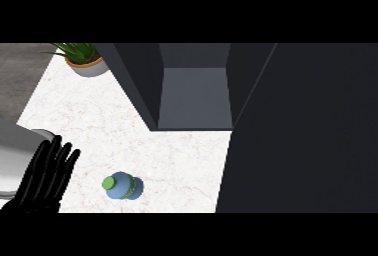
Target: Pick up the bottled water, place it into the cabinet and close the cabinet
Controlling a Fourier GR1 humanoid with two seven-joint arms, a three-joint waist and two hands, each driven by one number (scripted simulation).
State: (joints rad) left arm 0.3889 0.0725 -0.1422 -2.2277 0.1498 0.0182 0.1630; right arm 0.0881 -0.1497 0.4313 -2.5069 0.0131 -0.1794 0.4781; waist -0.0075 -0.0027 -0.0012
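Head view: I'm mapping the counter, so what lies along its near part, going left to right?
Left hand → bottled water → open cabinet door.

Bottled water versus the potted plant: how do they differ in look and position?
The bottled water is blue with a green cap, near the left hand; the potted plant has spiky green leaves in a grey pot, at the far corner. Both stand upright on the white counter.

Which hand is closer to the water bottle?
Left. The left hand rests open just left of the water bottle, not touching it. The right hand is not in view.
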